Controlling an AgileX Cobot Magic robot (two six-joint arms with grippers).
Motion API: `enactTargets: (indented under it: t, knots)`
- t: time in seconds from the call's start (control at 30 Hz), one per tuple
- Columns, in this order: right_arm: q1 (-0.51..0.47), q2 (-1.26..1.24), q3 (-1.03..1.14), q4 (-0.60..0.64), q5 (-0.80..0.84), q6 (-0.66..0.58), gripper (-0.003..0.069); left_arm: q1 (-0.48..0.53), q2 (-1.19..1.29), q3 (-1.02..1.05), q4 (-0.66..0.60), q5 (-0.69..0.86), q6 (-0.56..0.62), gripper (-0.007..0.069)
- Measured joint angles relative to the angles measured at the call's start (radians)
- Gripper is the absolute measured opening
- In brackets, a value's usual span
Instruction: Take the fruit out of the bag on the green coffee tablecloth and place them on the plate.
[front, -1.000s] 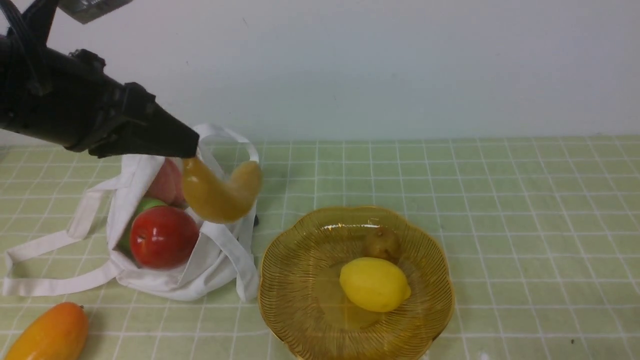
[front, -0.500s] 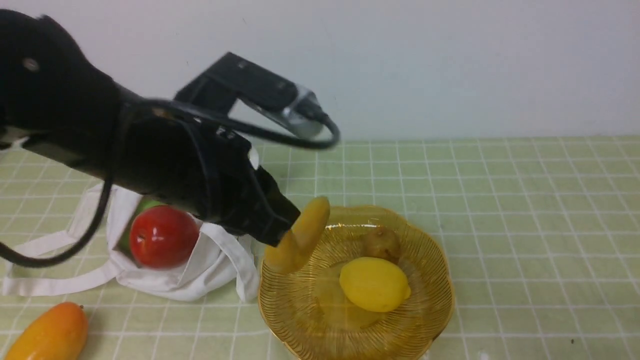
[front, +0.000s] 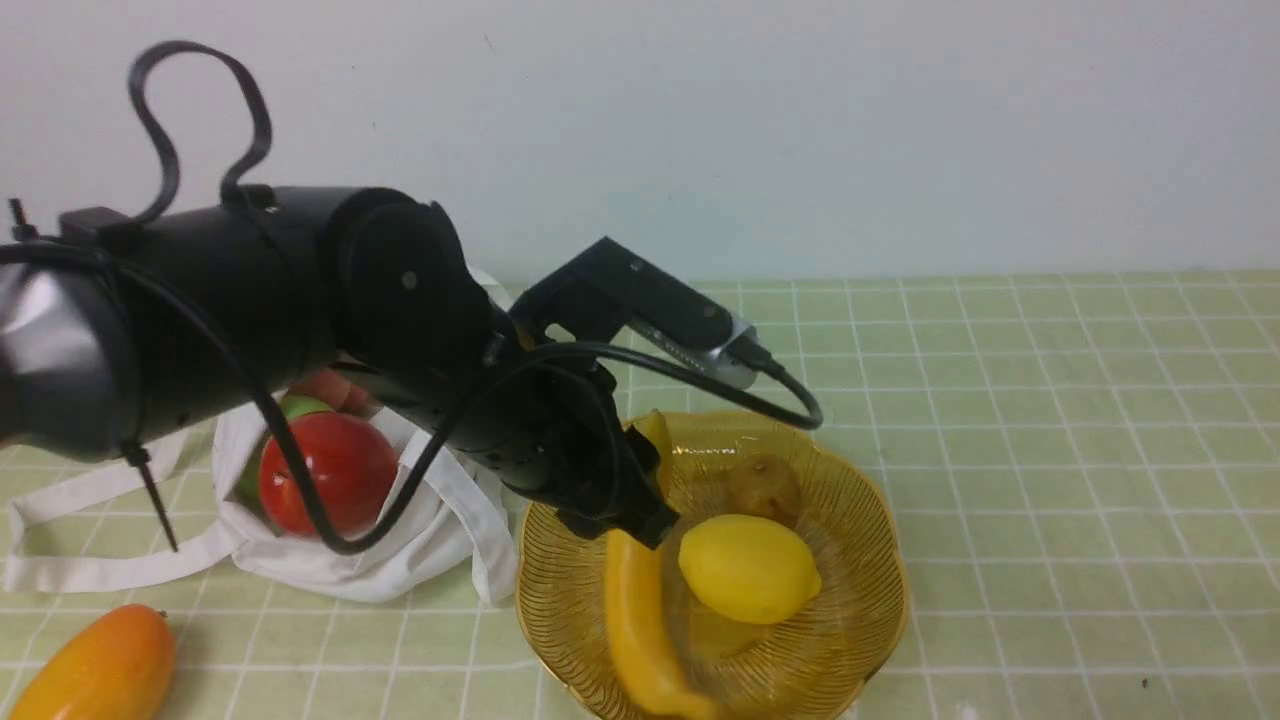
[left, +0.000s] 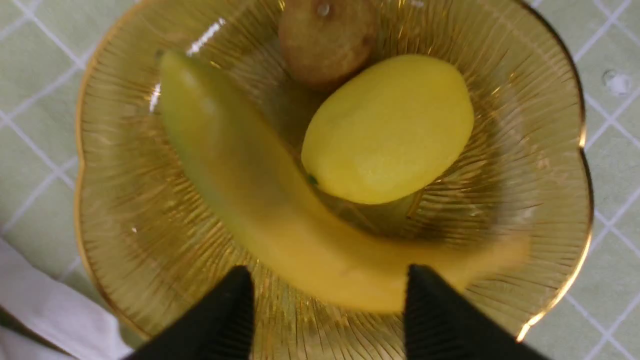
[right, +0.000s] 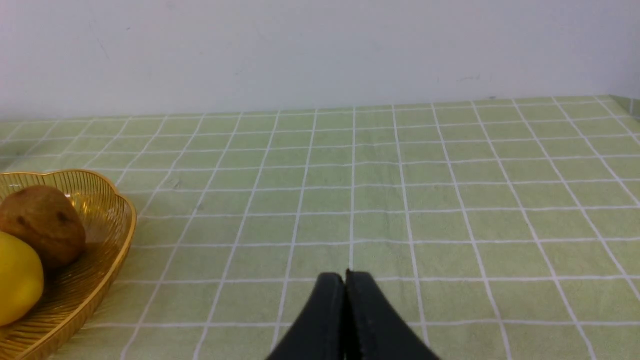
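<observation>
Together, banana (front: 635, 610), lemon (front: 748, 568) and brown fruit (front: 765, 487) occupy the plate (front: 872, 620); left pincer (left: 327, 287) gaping.

The plate (front: 860, 560) is glossy, ribbed amber glass. In it, the banana (front: 635, 610) looks smooth, the lemon (front: 750, 568) finely matt, the brown fruit (front: 765, 487) rough. Beside the plate, the bag (front: 440, 530) is soft white cloth and the red apple (front: 325, 475) shines.

Bare lab-like setup: checked green cloth (front: 1050, 400), plain white wall (front: 850, 130)

Banana (left: 260, 210) blurred, curving across plate (left: 550, 125) beside lemon (left: 390, 130); brown fruit (left: 325, 40) just beside lemon; jaws wide apart over banana's edge
</observation>
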Motion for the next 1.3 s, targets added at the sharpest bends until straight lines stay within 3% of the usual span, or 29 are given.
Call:
enactTargets:
  t: [0.1,0.17,0.33,0.47,0.6,0.63,0.7,0.8,1.07,1.17,1.3]
  knots:
    - [0.0,0.0,0.0,0.0,0.0,0.0,-0.0015,-0.001,0.011,0.0,0.0,0.0,-0.008,0.0542]
    - [0.0,0.0,0.0,0.0,0.0,0.0,-0.0015,-0.001,0.008,-0.008,0.0,0.004,-0.008,0.0593]
    - [0.0,0.0,0.0,0.0,0.0,0.0,-0.0015,-0.001,-0.022,-0.052,-0.002,0.056,-0.008,0.0631]
    - [0.0,0.0,0.0,0.0,0.0,0.0,-0.0015,-0.001,-0.094,-0.138,-0.005,0.169,-0.016,0.0575]
    - [0.0,0.0,0.0,0.0,0.0,0.0,-0.0015,-0.001,-0.219,-0.208,0.01,0.316,-0.022,0.0335]
    - [0.0,0.0,0.0,0.0,0.0,0.0,-0.0015,-0.001,-0.232,-0.21,0.014,0.327,-0.022,0.0307]
    - [0.0,0.0,0.0,0.0,0.0,0.0,-0.0015,-0.001,-0.313,-0.214,0.058,0.409,-0.026,0.0134]
    - [0.0,0.0,0.0,0.0,0.0,0.0,-0.0015,-0.001,-0.391,-0.206,0.115,0.486,-0.056,0.0028]
    - [0.0,0.0,0.0,0.0,0.0,0.0,-0.0015,-0.001,-0.71,0.046,0.226,0.495,-0.217,-0.0008]
    - [0.0,0.0,0.0,0.0,0.0,0.0,-0.0015,-0.001,-0.84,0.21,0.231,0.402,-0.276,-0.0008]
    - [0.0,0.0,0.0,0.0,0.0,0.0,-0.0015,-0.001,-1.049,0.505,0.231,0.068,-0.4,-0.0008]
